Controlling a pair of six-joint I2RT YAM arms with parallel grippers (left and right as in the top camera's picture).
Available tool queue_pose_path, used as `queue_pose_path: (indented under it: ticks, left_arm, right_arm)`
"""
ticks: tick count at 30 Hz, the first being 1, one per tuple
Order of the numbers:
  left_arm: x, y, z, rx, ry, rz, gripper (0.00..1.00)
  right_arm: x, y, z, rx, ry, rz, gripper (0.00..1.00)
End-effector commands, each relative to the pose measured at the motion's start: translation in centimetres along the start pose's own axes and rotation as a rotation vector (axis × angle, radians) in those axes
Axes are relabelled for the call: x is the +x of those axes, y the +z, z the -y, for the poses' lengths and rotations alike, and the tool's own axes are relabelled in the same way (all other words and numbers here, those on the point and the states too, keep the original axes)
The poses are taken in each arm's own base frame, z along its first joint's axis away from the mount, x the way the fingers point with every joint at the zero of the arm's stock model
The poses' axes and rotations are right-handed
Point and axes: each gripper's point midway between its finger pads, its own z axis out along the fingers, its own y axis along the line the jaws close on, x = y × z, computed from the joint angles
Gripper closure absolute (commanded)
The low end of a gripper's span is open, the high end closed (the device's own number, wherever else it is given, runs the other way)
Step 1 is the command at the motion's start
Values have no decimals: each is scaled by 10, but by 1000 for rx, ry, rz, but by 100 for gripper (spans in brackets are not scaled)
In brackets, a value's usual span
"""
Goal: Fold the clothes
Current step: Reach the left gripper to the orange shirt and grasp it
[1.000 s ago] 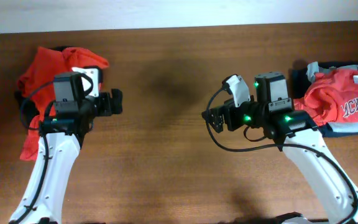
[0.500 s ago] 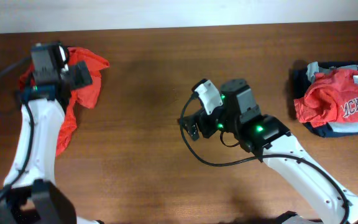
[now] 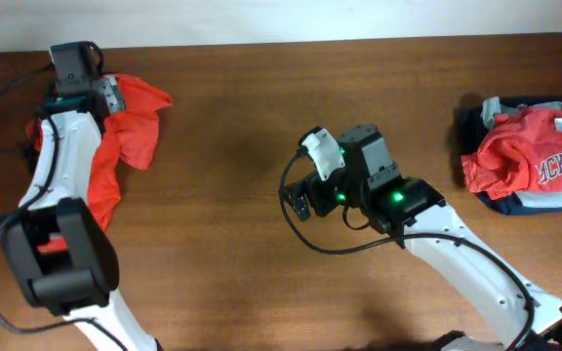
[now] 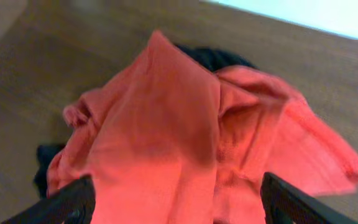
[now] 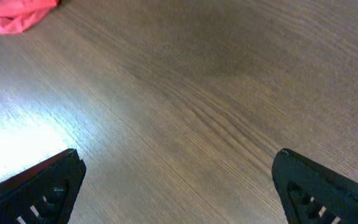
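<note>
Orange-red T-shirt (image 3: pixel 135 127), crumpled in a heap at far left of table (image 3: pixel 232 146), draped over black garment (image 4: pixel 213 57) peeping out at the heap's far and left edges. Risk at left: bite into a thick ridge of folds, several layers taken at once, or black cloth caught along with red, so heap raised as a lump rather than spread; likely cause, no hem or sleeve edge exposed beneath the fingers. Further risk: heap close to table's edge, liable to slip off under a sideways drag. Risk at right: second orange-red shirt (image 3: pixel 515 156) with white lettering, lying on dark garment (image 3: pixel 510 203) hard by right edge, similarly prone to sliding off if tugged outward. Left pincer (image 4: pixel 179 205): jaws wide apart, poised directly over the red heap, cloth filling the gap below; nothing clamped, contact of fingers with fabric not discernible. Right pincer (image 5: pixel 179 186): jaws fully apart above bare wood near table centre, empty, touching nothing, well apart from both heaps.
</note>
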Motion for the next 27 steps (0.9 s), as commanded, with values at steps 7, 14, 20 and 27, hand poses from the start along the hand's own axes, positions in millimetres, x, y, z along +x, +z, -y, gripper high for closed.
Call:
queue_pose_path:
  ticks: [7,14,20,27]
  left_arm:
    - [19,50,15,-9,3,-19,25]
    - [18,52,14,-15,2,-15,52]
    - [18,52,10,-37,3,-14,75]
    - [10,43,2,-69,2,-9,96]
  right_arm:
    - [-5,3,0,8,5,3,1]
    - [-5,3,1,12,5,4,1]
    - [-6,3,1,12,4,7,1]
    - [-8,3,1,12,1,15,1]
